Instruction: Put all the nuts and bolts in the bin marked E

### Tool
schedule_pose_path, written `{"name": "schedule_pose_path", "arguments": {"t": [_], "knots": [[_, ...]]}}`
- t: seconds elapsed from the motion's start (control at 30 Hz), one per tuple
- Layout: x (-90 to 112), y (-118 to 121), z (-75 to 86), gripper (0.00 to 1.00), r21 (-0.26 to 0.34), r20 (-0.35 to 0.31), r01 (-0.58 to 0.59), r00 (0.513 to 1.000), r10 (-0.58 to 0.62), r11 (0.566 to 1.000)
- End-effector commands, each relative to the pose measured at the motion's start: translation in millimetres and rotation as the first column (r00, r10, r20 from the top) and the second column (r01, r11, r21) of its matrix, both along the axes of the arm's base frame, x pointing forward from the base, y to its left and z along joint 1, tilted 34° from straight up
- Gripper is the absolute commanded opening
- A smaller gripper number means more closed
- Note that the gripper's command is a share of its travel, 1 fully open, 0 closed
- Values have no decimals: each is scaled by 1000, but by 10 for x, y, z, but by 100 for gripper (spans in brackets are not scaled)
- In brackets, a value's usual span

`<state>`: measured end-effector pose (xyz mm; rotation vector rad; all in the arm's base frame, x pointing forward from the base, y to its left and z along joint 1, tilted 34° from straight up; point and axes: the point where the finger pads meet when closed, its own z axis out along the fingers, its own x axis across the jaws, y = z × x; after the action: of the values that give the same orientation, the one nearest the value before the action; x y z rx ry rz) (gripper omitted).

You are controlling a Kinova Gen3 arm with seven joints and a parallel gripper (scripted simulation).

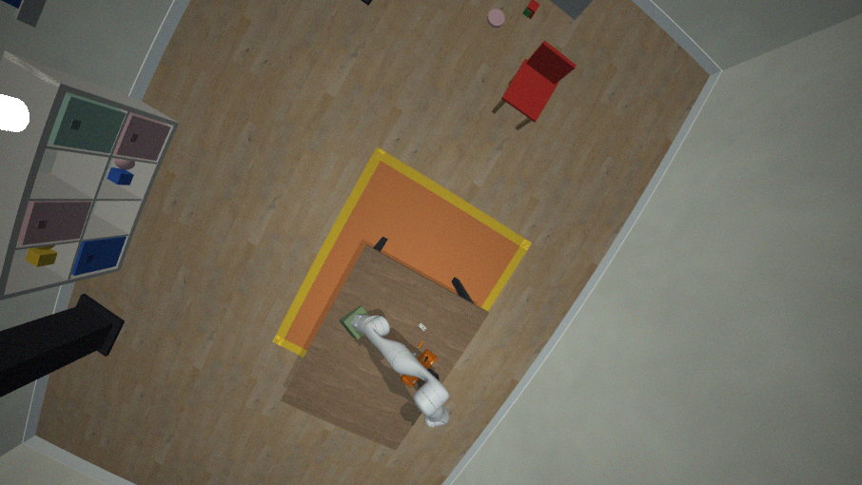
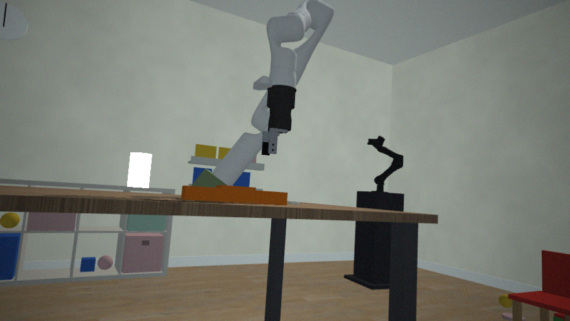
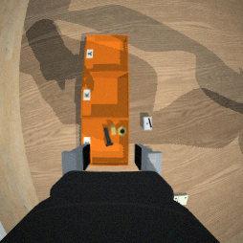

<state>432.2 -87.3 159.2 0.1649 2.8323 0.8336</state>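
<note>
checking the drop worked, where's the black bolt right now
In the wrist view the bolt lies in the nearest compartment of the orange bin, left of the nuts, just ahead of the open claw.

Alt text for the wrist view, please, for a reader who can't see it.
Looking straight down, the open, empty claw hangs above the nearest of three orange bins in a row on the wooden table. That bin holds a dark bolt and two small brass-coloured nuts. A small white tile lies beside the bins.
</note>
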Motion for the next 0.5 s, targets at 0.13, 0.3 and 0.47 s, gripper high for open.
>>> {"name": "schedule_pose_path", "arguments": {"t": [0.13, 0.3, 0.47], "knots": [[-29, -187, 257, 100, -10, 13, 9, 1000, -9, 1000], [-73, -290, 423, 100, -10, 13, 9, 1000, -9, 1000], [-100, -352, 522, 100, -10, 13, 9, 1000, -9, 1000]]}}
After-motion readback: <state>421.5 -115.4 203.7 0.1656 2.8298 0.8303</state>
